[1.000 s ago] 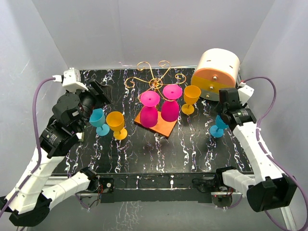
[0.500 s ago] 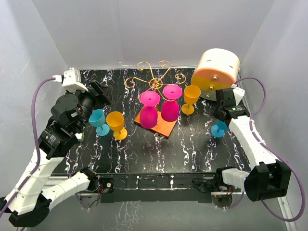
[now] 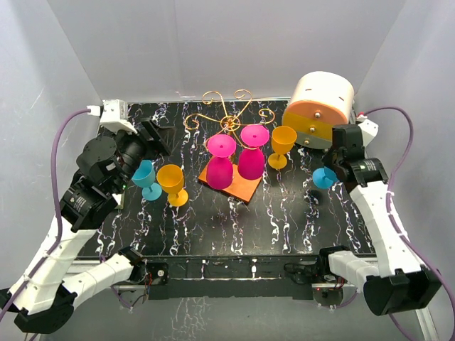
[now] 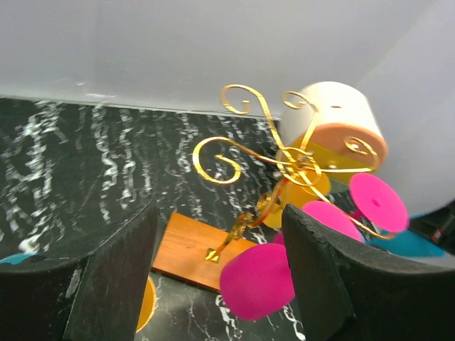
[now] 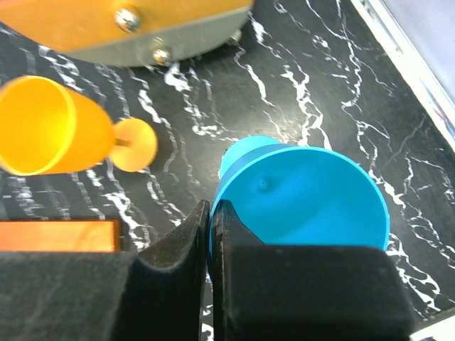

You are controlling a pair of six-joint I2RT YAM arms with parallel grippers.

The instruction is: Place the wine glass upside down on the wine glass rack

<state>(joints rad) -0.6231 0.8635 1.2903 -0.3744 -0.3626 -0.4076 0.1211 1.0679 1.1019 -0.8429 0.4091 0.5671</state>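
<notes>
By the table's right edge, my right gripper (image 5: 208, 211) has its fingers pinched together on the edge of the blue wine glass (image 5: 306, 206), which is tilted over the black marbled table (image 3: 234, 220). By the left edge, my left gripper (image 4: 217, 213) has its fingers apart and holds nothing; a teal glass (image 3: 146, 177) and a yellow glass (image 3: 172, 181) stand just beside it. Farther in, mid-table, the wine glass rack (image 3: 227, 119) carries two pink glasses (image 3: 220, 163) upside down over its wooden base, and another yellow glass (image 3: 282, 142) stands on its right. A cream drum (image 3: 320, 103) fills the far right corner.
</notes>
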